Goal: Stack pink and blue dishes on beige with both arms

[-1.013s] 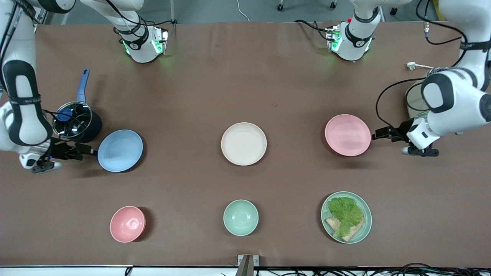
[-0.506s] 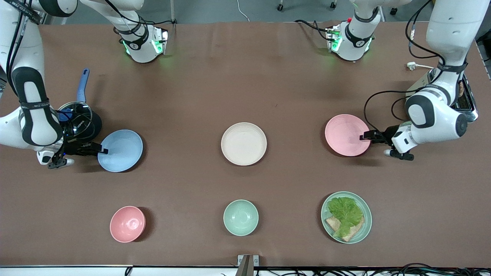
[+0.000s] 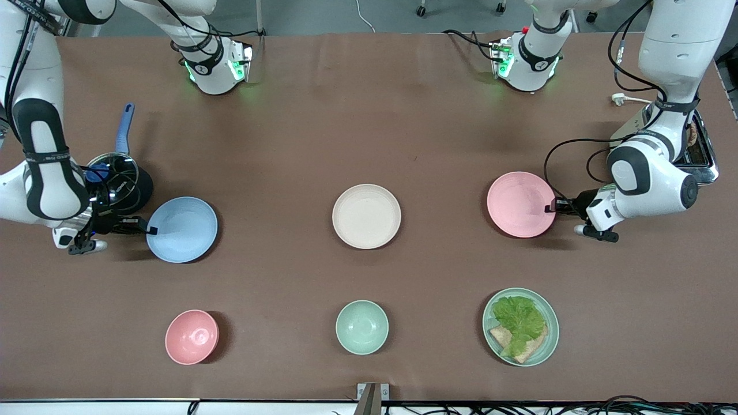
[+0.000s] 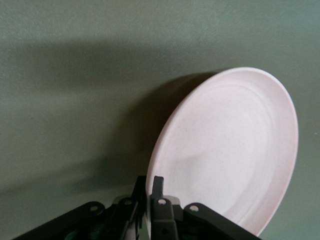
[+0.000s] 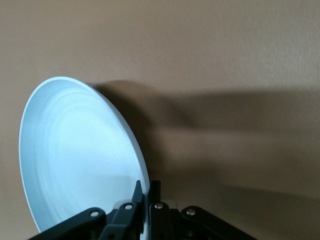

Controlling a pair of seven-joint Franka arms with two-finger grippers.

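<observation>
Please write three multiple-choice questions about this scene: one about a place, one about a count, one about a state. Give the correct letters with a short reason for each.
1. Where is the beige plate?
A. between the blue plate and the pink plate
B. on the blue plate
C. beside the toaster

2. How many bowls are on the table?
A. one
B. two
C. four

3. What is the left gripper doing?
A. hanging open over the green bowl
B. shut on the pink plate's rim
C. holding the pot

Answers:
1. A: the front view shows the beige plate in the middle of the row, touching neither plate.
2. B: there are a pink bowl and a green bowl.
3. B: in the left wrist view the fingers pinch the pink plate's rim; the right gripper pinches the blue plate's rim likewise.
</observation>
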